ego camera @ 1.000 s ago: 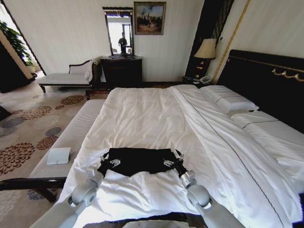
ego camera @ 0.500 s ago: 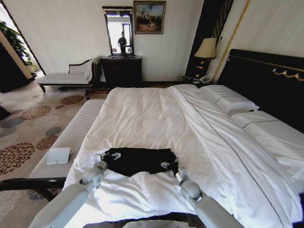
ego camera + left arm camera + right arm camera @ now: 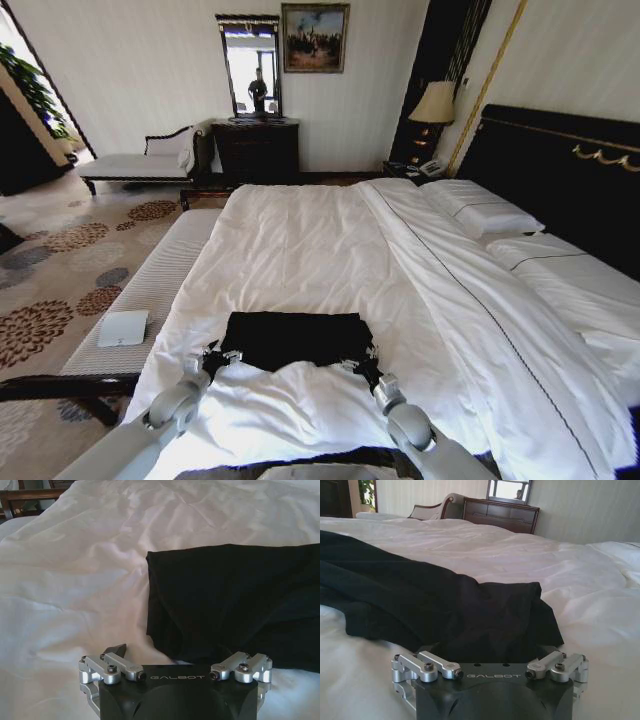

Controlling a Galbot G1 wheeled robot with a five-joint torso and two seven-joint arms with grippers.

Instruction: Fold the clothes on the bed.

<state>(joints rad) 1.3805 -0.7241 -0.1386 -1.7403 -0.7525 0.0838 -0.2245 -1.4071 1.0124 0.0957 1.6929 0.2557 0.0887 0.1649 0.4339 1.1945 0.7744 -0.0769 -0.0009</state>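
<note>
The clothes, one black T-shirt (image 3: 297, 338), lie as a flat folded rectangle near the foot of the white bed (image 3: 300, 240); no lettering shows. My left gripper (image 3: 213, 357) sits at the shirt's near left corner, and my right gripper (image 3: 363, 366) at its near right corner. In the left wrist view the left gripper (image 3: 175, 656) is open, with the shirt (image 3: 235, 600) lying just ahead of it on the sheet. In the right wrist view the right gripper (image 3: 490, 652) stands open, and the shirt's (image 3: 445, 610) corner drapes right against its front.
A pale ribbed bench (image 3: 150, 290) carrying a white flat item (image 3: 124, 328) runs along the bed's left side. Pillows (image 3: 485, 215) and the dark headboard (image 3: 560, 170) are on the right. A dresser with a mirror (image 3: 257, 150) and a chaise (image 3: 135, 165) stand at the far wall.
Both grippers came down, open, to the shirt's near corners. The shirt lies much as it did before.
</note>
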